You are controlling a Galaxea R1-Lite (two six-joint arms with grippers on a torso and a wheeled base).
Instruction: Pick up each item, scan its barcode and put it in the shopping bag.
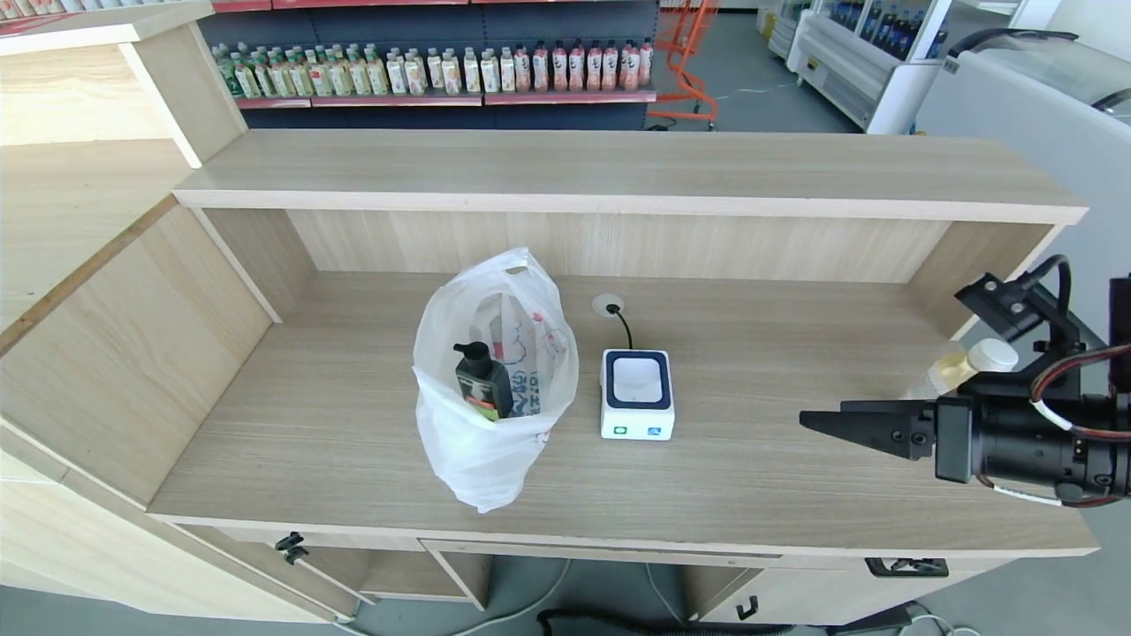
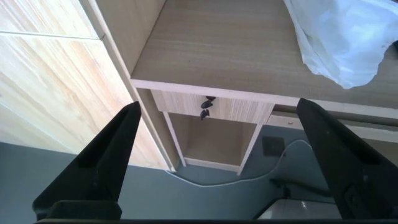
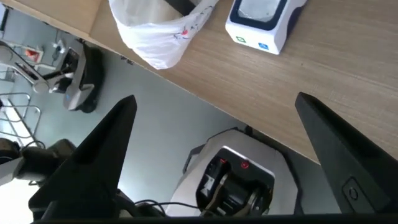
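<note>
Labelled dark bottle (image 1: 483, 384) stands in shopping bag (image 1: 466, 461).

On the counter (image 1: 353, 442), the bag (image 1: 482, 459) stands just left of the scanner (image 1: 637, 393), with a bottle (image 1: 483, 382) inside it. Far right, a second bottle (image 1: 963, 367) stands behind the right gripper (image 1: 806, 421)

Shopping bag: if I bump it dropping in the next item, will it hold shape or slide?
Likely floppy: the shopping bag is thin, crumpled film, so its mouth would probably collapse. It looks light, with a dark pump bottle inside, so a push may slide it on the smooth counter.
</note>
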